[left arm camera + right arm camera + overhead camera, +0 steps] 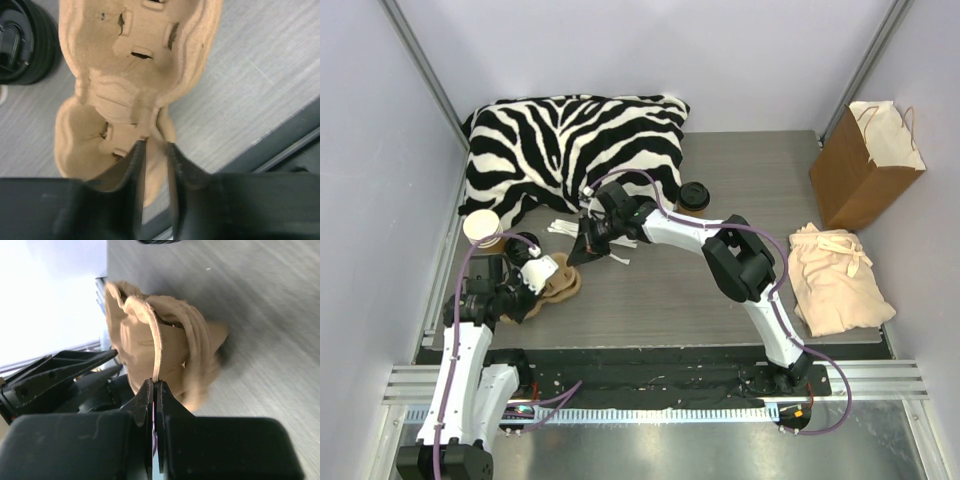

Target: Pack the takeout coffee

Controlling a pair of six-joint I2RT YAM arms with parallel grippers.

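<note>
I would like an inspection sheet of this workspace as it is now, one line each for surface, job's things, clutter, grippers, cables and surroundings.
Surface: grey wood-grain table, crowded at the left.
Job's things: takeout coffee upright, lid on, beside the zebra pillow, untouched.
Clutter: pulp carrier stack, lidless cups, black lids, white strips, beige cloth bag, brown paper bag.
Grippers: right gripper shut on a carrier edge; left gripper narrowly apart around another edge, grip unclear.
Cables: purple cables run along both arms.
Surroundings: plain white walls.
</note>
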